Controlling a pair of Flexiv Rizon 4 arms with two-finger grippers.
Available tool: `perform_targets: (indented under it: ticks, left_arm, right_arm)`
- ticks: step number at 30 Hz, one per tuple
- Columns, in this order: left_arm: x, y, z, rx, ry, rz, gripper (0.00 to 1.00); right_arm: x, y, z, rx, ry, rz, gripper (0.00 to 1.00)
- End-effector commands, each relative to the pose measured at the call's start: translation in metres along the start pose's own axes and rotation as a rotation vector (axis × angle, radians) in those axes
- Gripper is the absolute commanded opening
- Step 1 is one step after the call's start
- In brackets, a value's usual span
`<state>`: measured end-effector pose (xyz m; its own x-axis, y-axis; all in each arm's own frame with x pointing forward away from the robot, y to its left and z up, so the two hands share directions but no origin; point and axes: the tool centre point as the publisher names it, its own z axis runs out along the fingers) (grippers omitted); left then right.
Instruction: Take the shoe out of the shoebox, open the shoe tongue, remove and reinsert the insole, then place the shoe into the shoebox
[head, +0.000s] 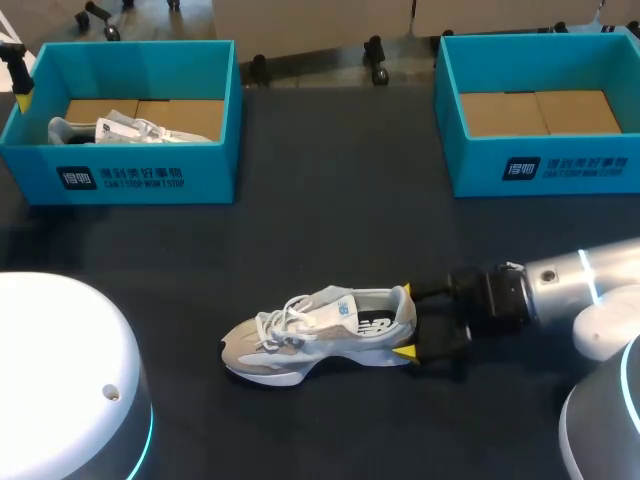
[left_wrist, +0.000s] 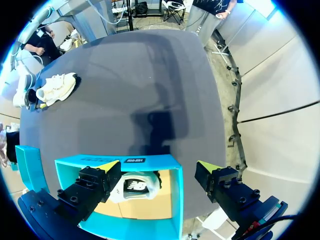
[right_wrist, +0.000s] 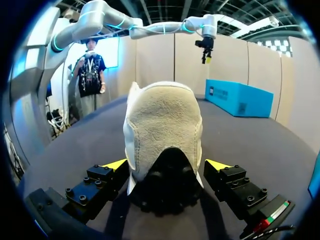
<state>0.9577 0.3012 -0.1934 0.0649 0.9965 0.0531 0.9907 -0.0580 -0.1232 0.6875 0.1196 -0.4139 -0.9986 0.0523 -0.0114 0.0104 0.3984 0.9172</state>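
Teal shoebox (head: 140, 178) far-left holds second shoe (head: 105, 128).

White lettering on shoebox (head: 215, 165) front

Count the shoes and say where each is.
2. One shoe lies on the table, its heel between the right gripper's fingers; the other shoe sits in the left shoebox.

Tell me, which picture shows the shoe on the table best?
The head view: the whole shoe lies side-on, from toe and laces to heel. The right wrist view shows the shoe only from behind, its heel up close. The left wrist view shows the shoe tiny and far off.
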Motion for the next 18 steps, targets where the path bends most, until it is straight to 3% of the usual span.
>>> perform_targets:
  ticks: [1, 18]
  left_arm:
    - [0.0002, -0.0004, -0.0009, 0.0, 0.001, 0.0, 1.0]
    - [0.0002, -0.0004, -0.0009, 0.0, 0.001, 0.0, 1.0]
  right_arm:
    - [-0.0018, -0.0001, 0.0052, 0.006, 0.002, 0.0, 1.0]
    - [0.0014, 0.0031, 0.0144, 0.003, 0.026, -0.04, 1.0]
